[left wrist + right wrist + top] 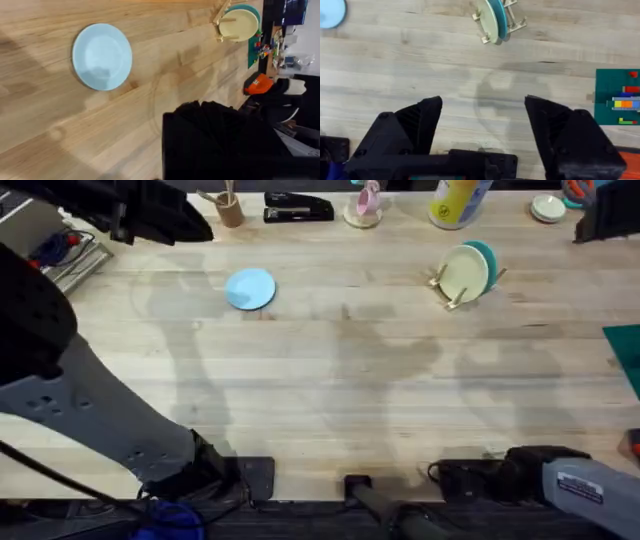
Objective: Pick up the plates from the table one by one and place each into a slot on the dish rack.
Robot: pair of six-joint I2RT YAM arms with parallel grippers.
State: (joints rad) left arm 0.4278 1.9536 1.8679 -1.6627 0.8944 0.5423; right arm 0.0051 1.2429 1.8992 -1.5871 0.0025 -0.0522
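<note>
Starting nearest the bases: right gripper [482, 107] held well up over bare worktop [350, 400], spread wide apart with nothing in between, so probably just idling out of the way. Over on the other side, left gripper [210, 132] hanging above the wood and looking toward the light blue plate [250, 288]. Closed, just a dark lump in its own wrist view. Guessing that arm gets the pick, being on the plate's side. Further out, said blue plate lying flat on the worktop, left of centre, well apart from everything, nothing touching it. Lying flat like that, probably awkward to get under, so likely a rim pinch needed. Then across to the right and about as far out, the dish rack [452, 292], already loaded with two: pale yellow plate [464, 272] up front and teal plate [487, 255] tucked right behind, both standing on edge and leaning back a bit between the pegs. Makes sense, since propped upright by the pegs. Hard to say how many free slots left from here. So two racked, one to go, by the look of it. Way at the back edge, just clutter: wooden cup of sticks [228, 208], black stapler [298, 207], yellow bottle [460, 200].
</note>
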